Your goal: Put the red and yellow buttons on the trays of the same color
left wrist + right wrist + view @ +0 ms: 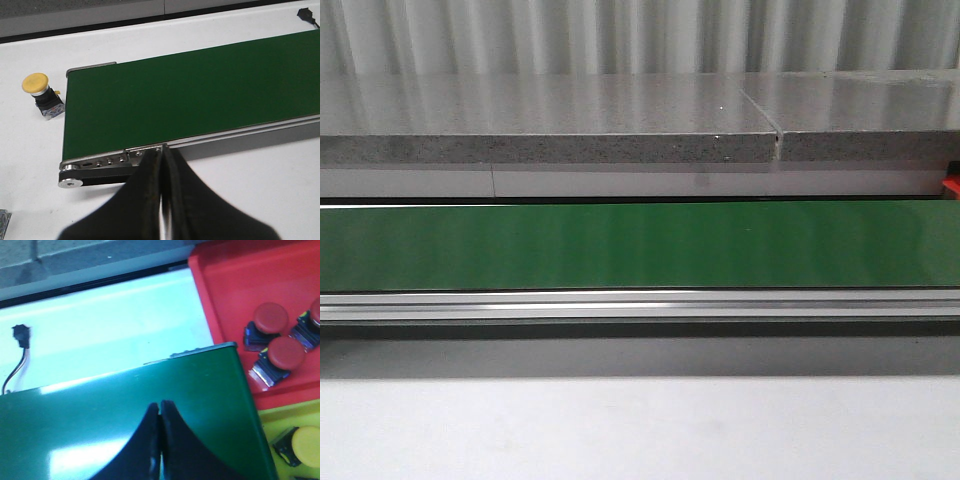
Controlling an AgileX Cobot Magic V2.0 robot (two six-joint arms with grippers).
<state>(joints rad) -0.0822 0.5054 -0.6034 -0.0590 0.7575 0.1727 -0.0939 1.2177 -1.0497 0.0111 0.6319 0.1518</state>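
- In the front view, the green belt (640, 245) runs off both side edges, so neither end shows.
- A red tray (952, 186) shows only as a sliver at the right edge.
- In the right wrist view, the yellow tray (280, 422) and its yellow button (306, 446) are cut by the frame.
- The third red button (314, 320) is half out of frame.
- In the left wrist view, a small grey object (3, 222) at the edge cannot be identified.

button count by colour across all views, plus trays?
Red buttons: 3, all in the red tray, and one cut off by the frame edge.
Yellow buttons: 2: one in the yellow tray at, one on the white table beside the conveyor's end.
Trays: 2.
Total: 5 buttons, 2 trays.
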